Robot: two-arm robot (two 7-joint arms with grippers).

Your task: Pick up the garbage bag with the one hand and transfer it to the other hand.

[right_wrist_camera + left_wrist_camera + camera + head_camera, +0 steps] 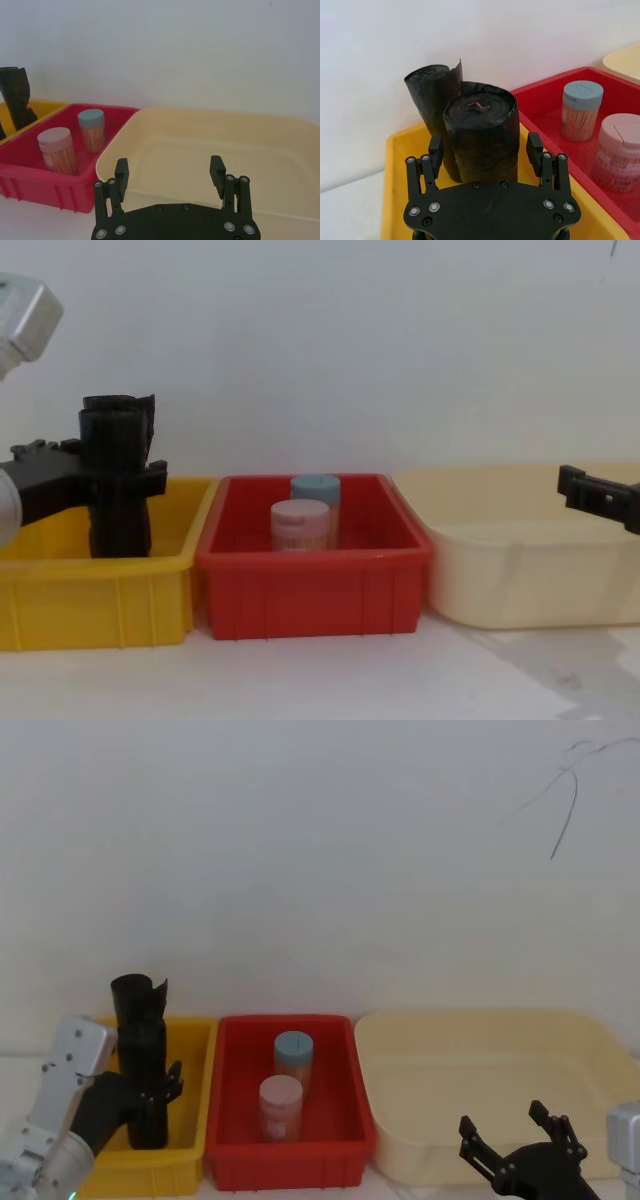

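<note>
In the head view, the yellow bin is sitting at about 7 o'clock. The garbage bag, a straight black roll of crinkly plastic, is standing upright inside it. A second black roll with a ragged, flared top is standing close beside it in the same bin.

The left gripper is reaching in from 8 o'clock and straddling the garbage bag partway up. Its jaws are spread with one finger on each side of the roll. The left wrist view shows a thin gap at each finger, so it is bracketing the roll rather than squeezing it.

The red bin is sitting at 6 o'clock, just beside the yellow one. It is holding two toothpick jars standing upright: a blue-lidded jar toward 12 o'clock and a pink-lidded jar in front of it toward 6 o'clock.

The cream tub is lying at 4 o'clock, next to the red bin. The right gripper is hovering at 5 o'clock over the tub's near edge, with its jaws spread wide and gripping nothing, well apart from the garbage bag.
</note>
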